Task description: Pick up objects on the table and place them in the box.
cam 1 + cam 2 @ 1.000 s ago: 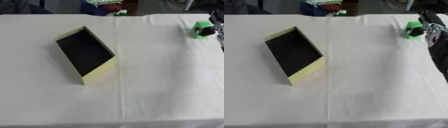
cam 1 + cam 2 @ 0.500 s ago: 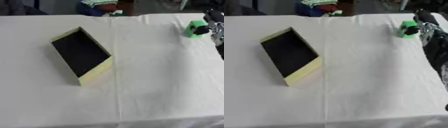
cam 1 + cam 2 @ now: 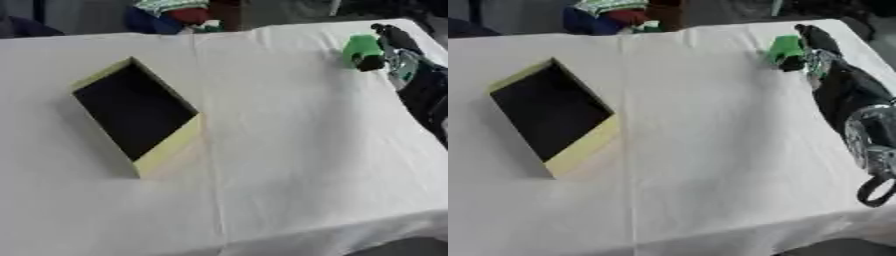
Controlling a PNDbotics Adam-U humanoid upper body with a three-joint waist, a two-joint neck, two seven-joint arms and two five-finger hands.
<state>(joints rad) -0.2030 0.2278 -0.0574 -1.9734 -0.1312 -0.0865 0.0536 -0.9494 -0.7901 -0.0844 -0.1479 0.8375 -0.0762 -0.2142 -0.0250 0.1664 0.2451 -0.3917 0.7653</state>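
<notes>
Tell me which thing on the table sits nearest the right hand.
The green object, at the far right beside the right hand; the yellow box lies far left.

right arm stretched forward, right hand (image 3: 814, 44) far out, fingers unclear

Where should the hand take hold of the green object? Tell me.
Grip the green object across its upright sides, coming from the right, where the right hand already sits beside it. The hand's dark finger is at the object's lower side; its exact shape is unclear.
</notes>
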